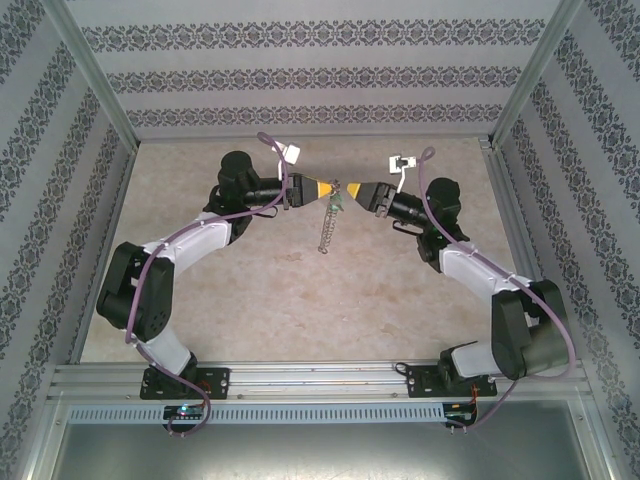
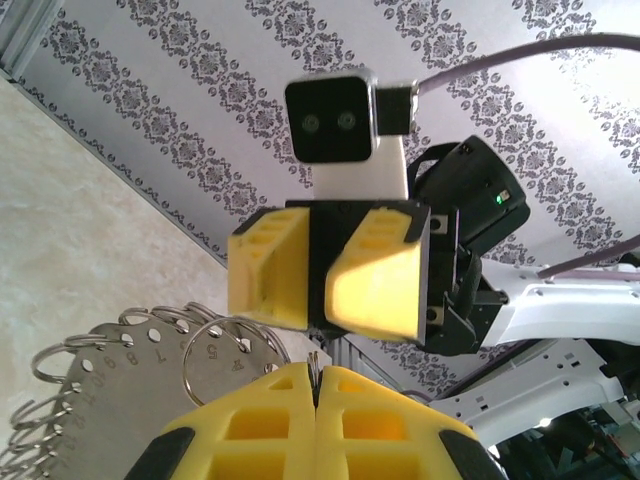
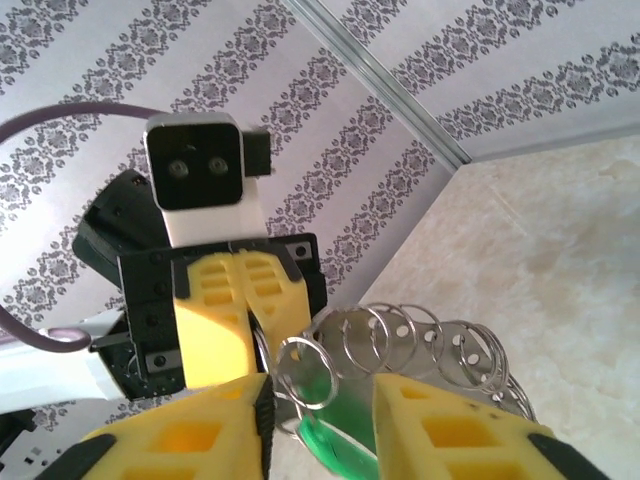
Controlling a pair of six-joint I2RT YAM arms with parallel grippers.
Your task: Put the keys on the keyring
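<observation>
The desk [image 1: 300, 310] is a flat top with a pale beige, mottled stone pattern, evenly lit. Patterned walls [image 1: 300, 80] stand along its left, far and right edges, with slim metal posts rising at the far corners. Silver metal rails [image 1: 320, 375] run across the near edge, and the two arm bases [image 1: 185, 380] are fixed there side by side, well apart from each other. Over the far middle of the desk a keyring [image 1: 325, 228] hangs downward. Whether its lower end touches the surface cannot be told. In both wrist views the same beige surface shows, meeting the foot of the patterned wall along a straight line.
</observation>
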